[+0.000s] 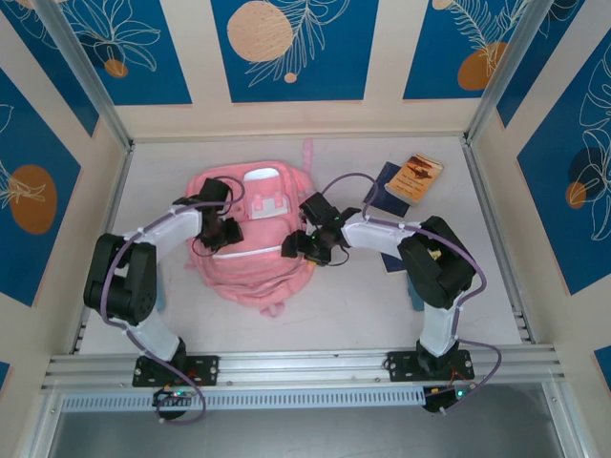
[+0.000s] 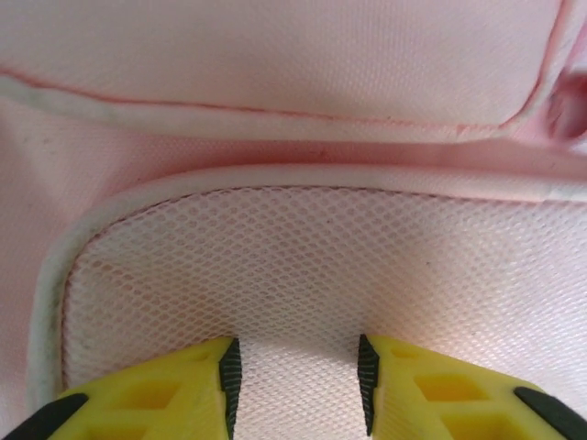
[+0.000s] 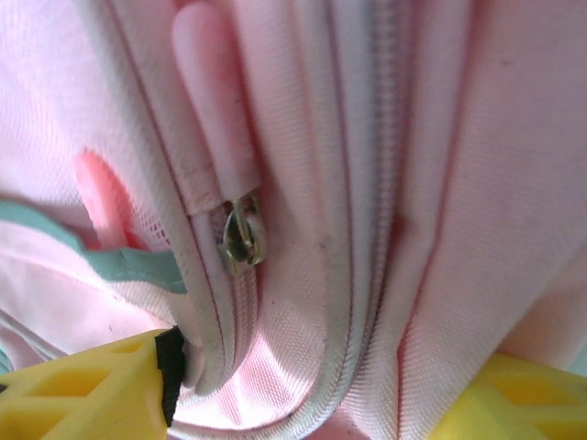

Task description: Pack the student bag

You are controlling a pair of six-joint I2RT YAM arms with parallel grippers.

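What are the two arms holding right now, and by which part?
The right gripper seems to pinch the student bag by a fabric fold along its zipper. The left gripper has its jaws apart over the mesh pocket, holding nothing.

The right arm (image 1: pixel 382 232) partly hides the student bag (image 1: pixel 253 272) — and a dark book (image 1: pixel 386 178).

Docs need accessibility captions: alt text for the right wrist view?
Close-up of the pink student bag: folds of fabric around a metal zipper slider with a pink pull tab. Two yellow fingers sit at the bottom corners, the folds bunched between them.
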